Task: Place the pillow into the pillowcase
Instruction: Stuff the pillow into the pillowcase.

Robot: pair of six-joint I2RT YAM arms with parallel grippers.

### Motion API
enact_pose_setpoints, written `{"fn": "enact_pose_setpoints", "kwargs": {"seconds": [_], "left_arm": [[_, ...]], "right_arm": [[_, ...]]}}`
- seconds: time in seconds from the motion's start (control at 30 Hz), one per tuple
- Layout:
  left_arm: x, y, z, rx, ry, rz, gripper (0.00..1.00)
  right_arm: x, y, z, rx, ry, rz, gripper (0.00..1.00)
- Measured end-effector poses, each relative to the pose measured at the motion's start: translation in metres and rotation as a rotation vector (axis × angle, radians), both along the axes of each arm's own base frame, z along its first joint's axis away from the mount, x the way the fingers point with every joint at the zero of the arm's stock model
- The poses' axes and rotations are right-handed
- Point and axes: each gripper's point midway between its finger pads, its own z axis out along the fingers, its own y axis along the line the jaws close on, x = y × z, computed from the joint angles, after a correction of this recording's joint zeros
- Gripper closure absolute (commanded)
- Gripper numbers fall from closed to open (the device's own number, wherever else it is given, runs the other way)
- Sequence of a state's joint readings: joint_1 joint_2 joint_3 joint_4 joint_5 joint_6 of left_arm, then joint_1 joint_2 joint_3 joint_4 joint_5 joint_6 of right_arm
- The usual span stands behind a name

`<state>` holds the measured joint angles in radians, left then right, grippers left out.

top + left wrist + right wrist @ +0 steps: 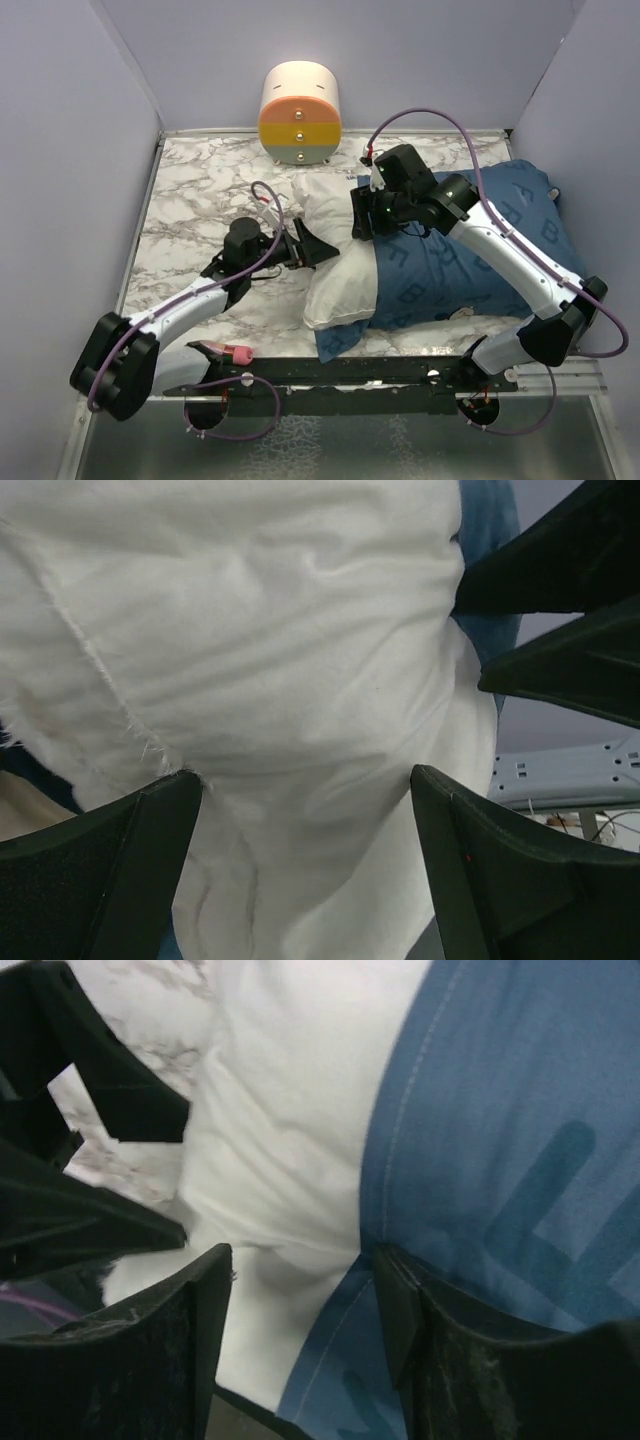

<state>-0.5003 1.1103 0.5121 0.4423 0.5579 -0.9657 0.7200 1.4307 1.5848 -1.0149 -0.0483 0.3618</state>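
The white pillow [338, 278] lies mid-table with its right part inside the blue pillowcase [450, 275], whose hem crosses it. My left gripper [318, 248] is at the pillow's exposed left end. It is open, and in the left wrist view the pillow [280, 650] bulges loosely between the wide-set jaws of this gripper [305, 777]. My right gripper [360, 216] hovers over the pillowcase's mouth, also open. In the right wrist view this gripper [300, 1255] straddles the hem, with the pillow [290, 1110] on the left and the pillowcase [500, 1130] on the right. Nothing is pinched.
A cream-and-orange cylinder [299, 112] stands at the back of the marble table [195, 190]. A pink-tipped tool [228, 352] lies near the left arm's base. A black rail [340, 375] runs along the front edge. Grey walls close in on three sides.
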Motion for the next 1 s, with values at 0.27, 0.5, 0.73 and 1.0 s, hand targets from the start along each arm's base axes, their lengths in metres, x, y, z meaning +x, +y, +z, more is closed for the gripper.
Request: {"fn": "enact_pose_setpoints", "kwargs": {"seconds": [0.27,0.5,0.73,1.0], "left_arm": [[-0.006,-0.044,-0.034,0.041,0.066,-0.086,0.44],[0.017,-0.057,-0.039,0.042,0.071,-0.069,0.64],[0.020,-0.060,-0.032,0.020,0.043,-0.070,0.64],[0.021,-0.061,-0.027,0.008,0.026,-0.074,0.63]], "right_arm": [[0.013,-0.023,-0.023,-0.164,-0.016,-0.075,0.85],[0.016,-0.034,-0.017,-0.199,-0.062,-0.092,0.95],[0.006,-0.032,0.018,-0.104,-0.119,-0.054,0.53],[0.009,-0.040,-0.002,-0.171,-0.101,-0.077,0.45]]}}
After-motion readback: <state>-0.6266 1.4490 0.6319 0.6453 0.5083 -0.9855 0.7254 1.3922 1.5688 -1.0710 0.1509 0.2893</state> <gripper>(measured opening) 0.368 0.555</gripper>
